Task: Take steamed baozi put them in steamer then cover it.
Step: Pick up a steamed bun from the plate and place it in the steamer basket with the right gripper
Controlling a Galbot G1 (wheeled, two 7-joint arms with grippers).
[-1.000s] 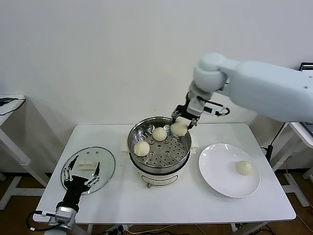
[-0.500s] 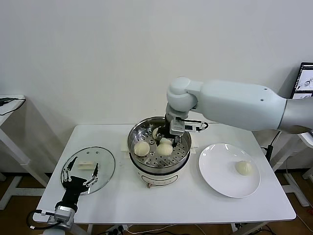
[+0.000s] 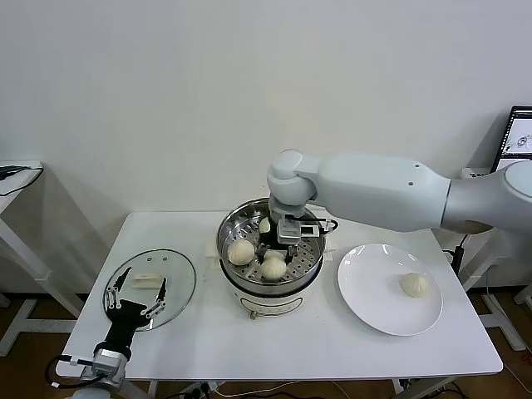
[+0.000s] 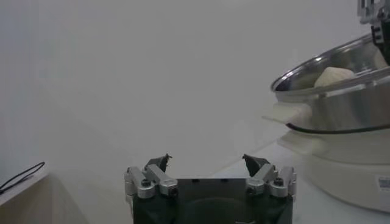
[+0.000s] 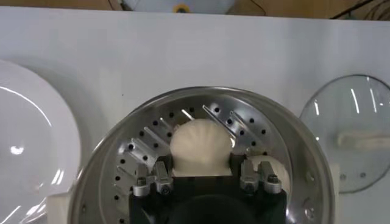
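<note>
The steamer point(image 3: 229, 223) stands mid-table with a perforated tray inside. My right gripper point(image 3: 274, 259) reaches down into it, shut on a steamed baozi point(image 3: 273, 267) just above the tray's near part. In the right wrist view that baozi point(image 5: 201, 143) sits between the fingers of the right gripper point(image 5: 201, 165). A second baozi point(image 3: 241, 251) lies on the tray's left, and a third point(image 3: 264, 225) is half hidden behind the gripper. One more baozi point(image 3: 414, 284) lies on the white plate point(image 3: 370, 295). The glass cover point(image 3: 179, 287) lies flat at the table's left. My left gripper point(image 3: 143, 284) waits open over it.
The table's front edge runs close below the plate and the cover. The left wrist view shows the left gripper point(image 4: 207, 161) with nothing in it, and the steamer point(image 4: 341, 100) off to one side on its white base. A small table point(image 3: 17, 174) stands far left.
My right arm has swung from the steamer's far right rim leftward and down into the pot, carrying the baozi to the near part of the tray. The left arm has stayed still.
</note>
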